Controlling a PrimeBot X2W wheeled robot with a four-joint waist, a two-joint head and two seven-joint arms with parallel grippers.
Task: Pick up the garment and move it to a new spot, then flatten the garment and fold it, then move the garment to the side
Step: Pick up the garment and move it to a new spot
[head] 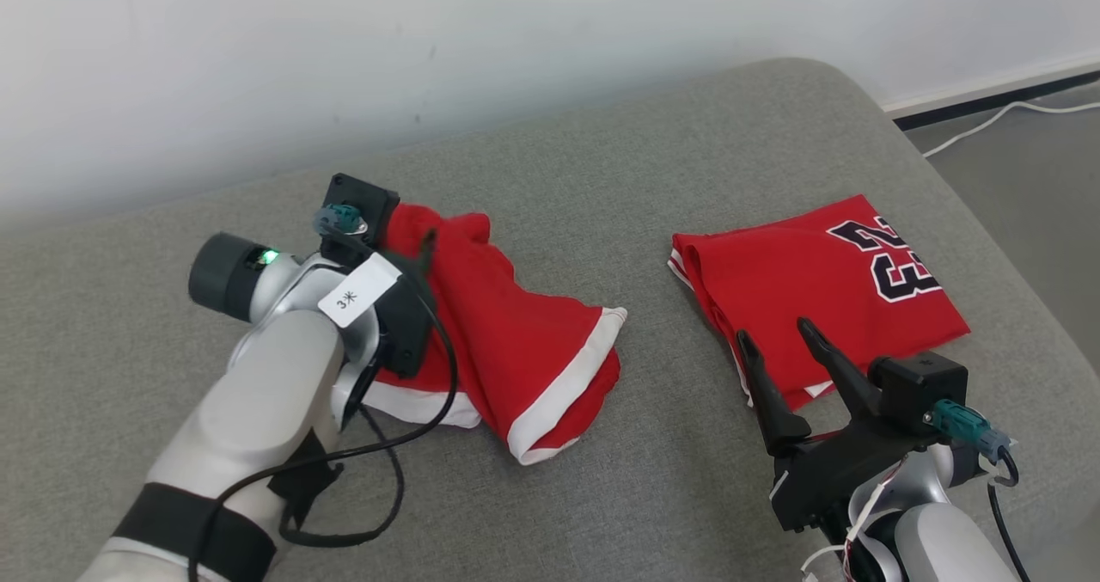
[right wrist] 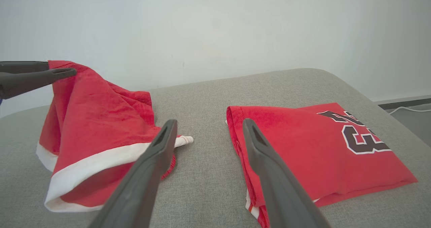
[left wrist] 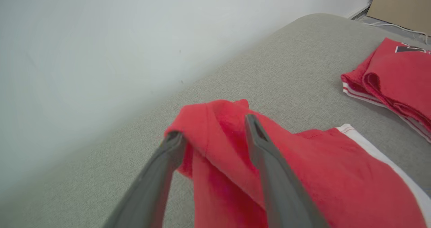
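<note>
Our left gripper (left wrist: 213,128) is letting go of the red garment (head: 516,341); our right gripper (right wrist: 209,123) stands wide with nothing in it.

Our left fingers (left wrist: 259,143) are opening at a bunched fold of the garment's upper edge. It is raised off the grey cushion (head: 601,178), while the white-trimmed hem trails down to the cushion to the right of our left gripper, away from the wall (head: 344,49). Our right fingers (right wrist: 266,160) are spread apart and touch no cloth. They hover over the near edge of a folded red jersey (head: 816,281) with dark numerals, which lies flat on the cushion's right part. The jersey is apart from the garment, with a strip of bare cushion between them. Past the cushion's right end, a white cable (head: 988,122) lies on the floor.
</note>
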